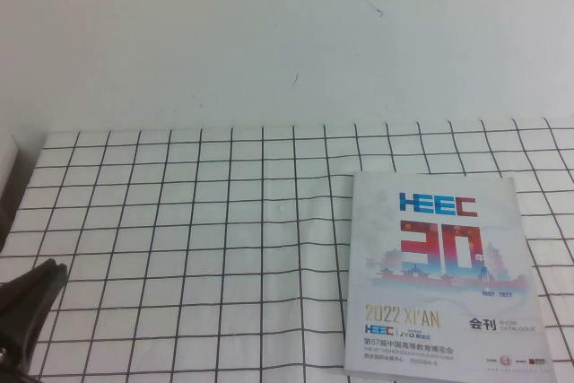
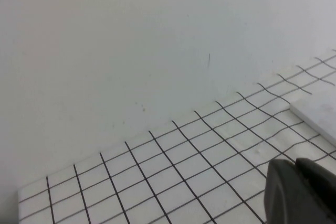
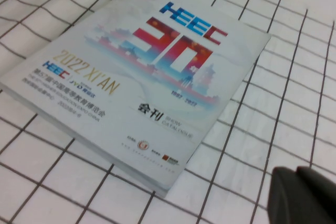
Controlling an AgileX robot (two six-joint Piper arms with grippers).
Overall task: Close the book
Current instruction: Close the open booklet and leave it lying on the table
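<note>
Wall (image 1: pixel 269 33) fills the back of my high view: plain white, with a couple of thin dark scratches (image 1: pixel 381 13).

Counter (image 1: pixel 179 221) runs right up to it. It's covered in white cloth with a black grid, slightly wrinkled in places.

Book (image 1: pixel 444 284) is on the counter's right side, near the edge closest to the robot. It lies flat and closed with the front cover up, touching the cloth and a little skewed to the grid lines. The cover is pale and reads "HEEC", a big "30" and "2022 XI'AN". The right wrist view shows the page edges stacked tight, no gap.

Left tool (image 1: pixel 31 307) is a dark shape low in the near-left corner of the high view, over the cloth and well apart from the book. I can't tell whether it's apart or together. The left wrist view only catches a dark lump of it, with a corner of the book far off.

Right tool (image 3: pixel 304 195) doesn't show in the high view. The right wrist view gives only a dark sliver of it, near the book's corner and not touching it — state can't be told either.
</note>
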